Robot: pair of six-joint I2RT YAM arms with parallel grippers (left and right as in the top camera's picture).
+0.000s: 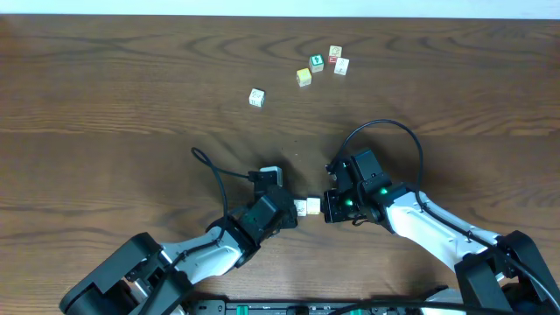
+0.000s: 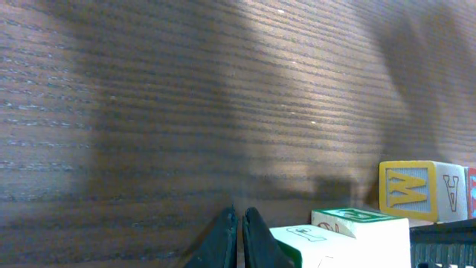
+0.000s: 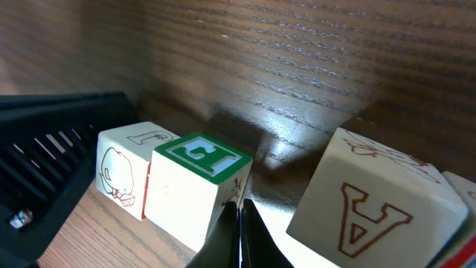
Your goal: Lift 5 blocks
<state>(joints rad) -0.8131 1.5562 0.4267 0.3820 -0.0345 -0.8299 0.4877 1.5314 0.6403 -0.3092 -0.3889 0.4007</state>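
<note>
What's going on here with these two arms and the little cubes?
Two robot arms meet tip to tip near the front of the table. The left gripper and the right gripper are both shut, with a short row of alphabet blocks lined up between them. Five other cubes lie farther back, untouched. Whether the row is off the wood yet, I cannot tell.

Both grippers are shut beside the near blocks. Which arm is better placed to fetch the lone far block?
Probably left: the lone block lies on the left gripper's side, while the right gripper sits nearer the four-block cluster.
</note>
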